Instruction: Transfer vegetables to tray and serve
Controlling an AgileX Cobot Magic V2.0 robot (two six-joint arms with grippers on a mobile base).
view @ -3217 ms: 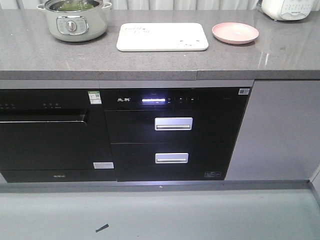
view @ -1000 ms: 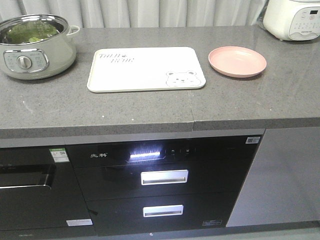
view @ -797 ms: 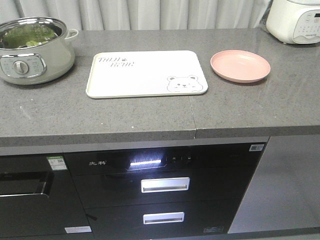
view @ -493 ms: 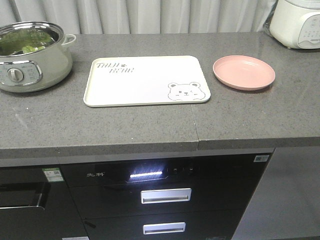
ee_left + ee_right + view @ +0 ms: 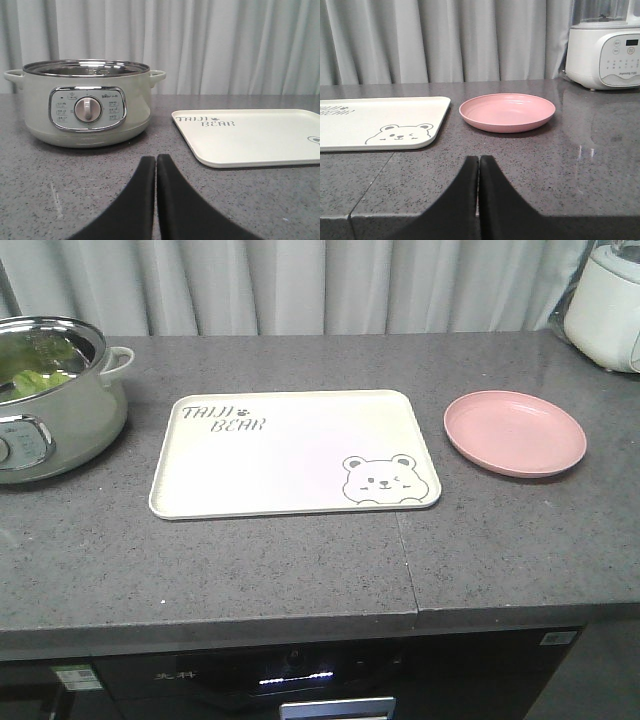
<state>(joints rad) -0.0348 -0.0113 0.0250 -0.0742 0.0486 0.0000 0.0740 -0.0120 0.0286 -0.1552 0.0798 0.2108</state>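
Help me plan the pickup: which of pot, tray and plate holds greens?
The pale green electric pot at far left; lettuce shows inside, while the tray and pink plate are bare.

Cream tray just beside pink plate (claw tips together)

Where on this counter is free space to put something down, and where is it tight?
The tray and the pink plate are bare. The counter strip in front of them is free. The gaps from tray to pot and to plate are narrow.
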